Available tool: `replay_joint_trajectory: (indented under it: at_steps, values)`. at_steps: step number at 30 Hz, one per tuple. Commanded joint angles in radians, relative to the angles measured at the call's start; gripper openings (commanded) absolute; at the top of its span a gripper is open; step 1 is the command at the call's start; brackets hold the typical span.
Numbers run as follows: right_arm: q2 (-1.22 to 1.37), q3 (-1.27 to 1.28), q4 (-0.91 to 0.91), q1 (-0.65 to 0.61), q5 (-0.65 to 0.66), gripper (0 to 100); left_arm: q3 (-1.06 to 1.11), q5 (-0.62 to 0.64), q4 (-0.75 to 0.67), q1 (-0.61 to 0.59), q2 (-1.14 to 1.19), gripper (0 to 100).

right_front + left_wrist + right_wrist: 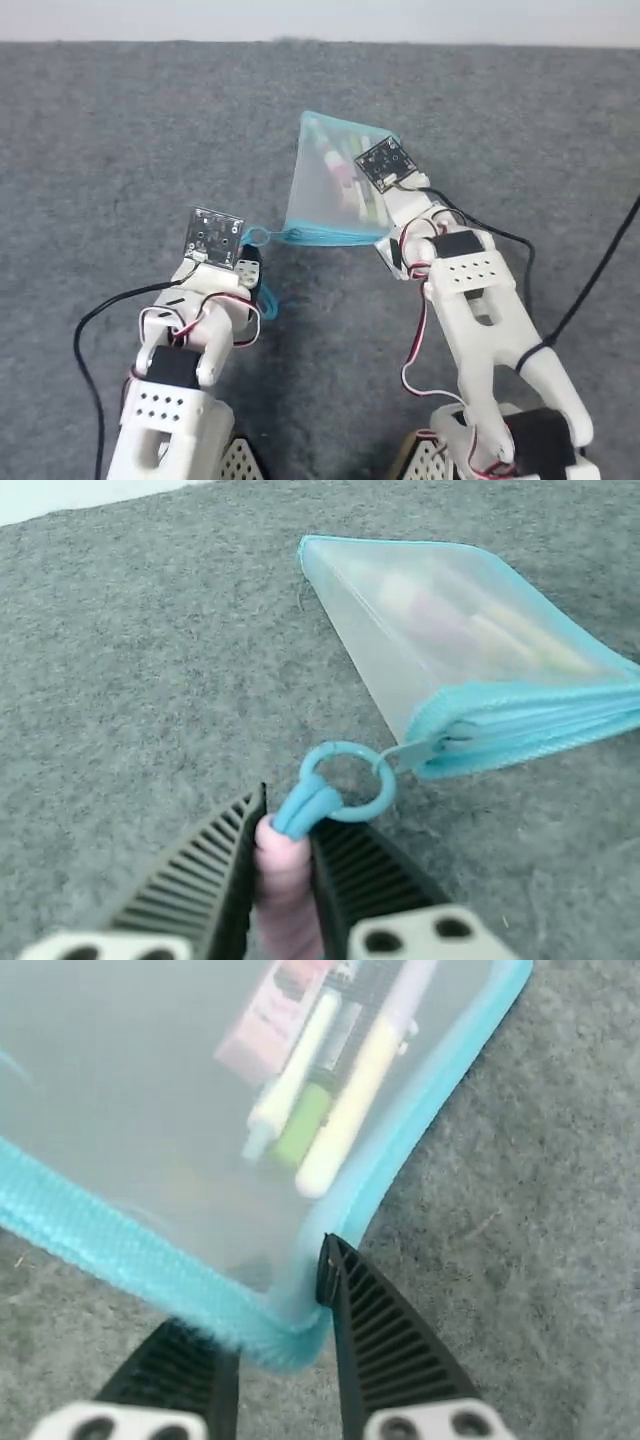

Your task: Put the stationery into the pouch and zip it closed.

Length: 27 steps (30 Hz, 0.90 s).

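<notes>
On a grey, felt-like counter (120,130), a translucent pouch (325,190) with teal trim is stretched between 2 arms. Its zipper edge is the long axis and runs side to side across the high view from one end effector to the other. The body fans away from the arms toward the far side of the counter.

The left end effector (288,825) is clenched on the pink part of the zipper pull, below its teal loop (305,805). The loop is threaded through a ring that leads to the slider (425,745) at the near end of the zipper edge. The right end effector (270,1310) is clamped on the pouch's opposite corner, 1 ribbed finger on each side of the teal trim.

From above, the stationery (345,170) reads as a cluster of coloured sticks inside the pouch, partly under the right arm's camera board. The right wrist view resolves it through the wall into a pale yellow pen, a white one, a green marker and a pink item. They lie roughly parallel, their ends toward the gripped corner. The left wrist view gives the ring and slider close up, with the contents as pale blurs.
</notes>
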Motion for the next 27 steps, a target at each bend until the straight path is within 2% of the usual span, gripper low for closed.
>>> replay_joint_trajectory:
  at_steps: [1,8,12,16,21,27]
  values:
    - [0.013,0.017,-0.004,0.140,0.006,0.6,-0.028,-0.002,-0.031,-0.043,-0.003,1]
    - [0.019,0.020,-0.002,0.136,0.005,0.6,-0.024,-0.002,-0.031,-0.028,-0.005,1]
    - [0.015,0.020,-0.001,0.134,0.005,0.6,0.002,-0.005,-0.028,0.081,-0.005,1]
    - [-0.005,0.057,-0.001,0.139,0.005,0.6,-0.013,-0.006,0.035,0.173,-0.006,3]
    - [-0.145,0.126,0.015,0.133,0.005,0.6,-0.047,-0.006,0.100,0.187,-0.006,14]
    - [-0.317,0.192,0.085,0.142,0.005,0.6,-0.088,-0.008,0.215,0.178,-0.103,14]
